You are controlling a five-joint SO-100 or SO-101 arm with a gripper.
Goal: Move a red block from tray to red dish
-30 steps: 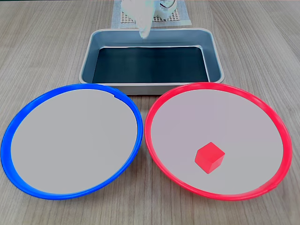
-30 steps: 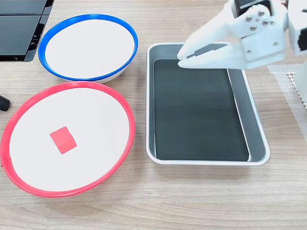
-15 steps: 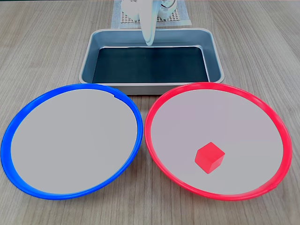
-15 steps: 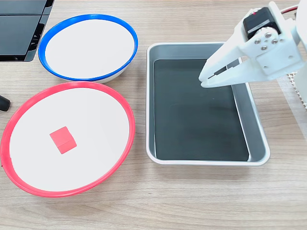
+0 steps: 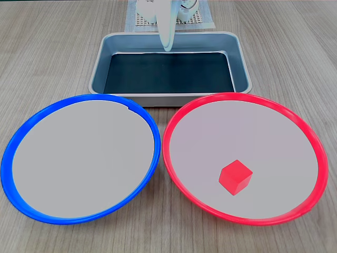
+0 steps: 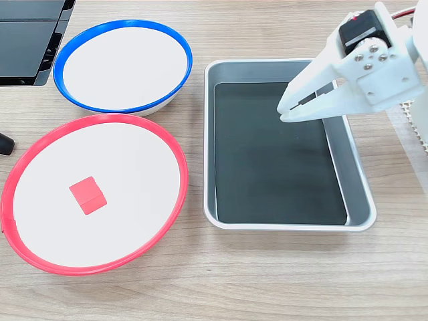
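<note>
The red block point(image 5: 235, 177) point(image 6: 87, 195) lies inside the red dish point(image 5: 179, 123) point(image 6: 175, 162), on its pale grey centre, in both fixed views. The tray point(image 5: 100, 63) point(image 6: 358, 194) shows a bare black bottom with no block in it. My white gripper point(image 5: 167, 47) point(image 6: 283, 112) hangs above the tray's side nearest the arm's base, well apart from the block. Its jaws are nearly together with a thin slit between them, and nothing is held.
A blue-rimmed dish point(image 5: 31, 126) point(image 6: 73, 50) sits beside the red one. A white mesh mat point(image 5: 139, 21) lies under the arm's base behind the tray. A dark device point(image 6: 30, 40) lies at the table's corner. Bare wood surrounds the dishes.
Between one second and half a second ago, the gripper drew back across the tray toward the arm's base and lowered slightly. It has held still since. The block has not moved.
</note>
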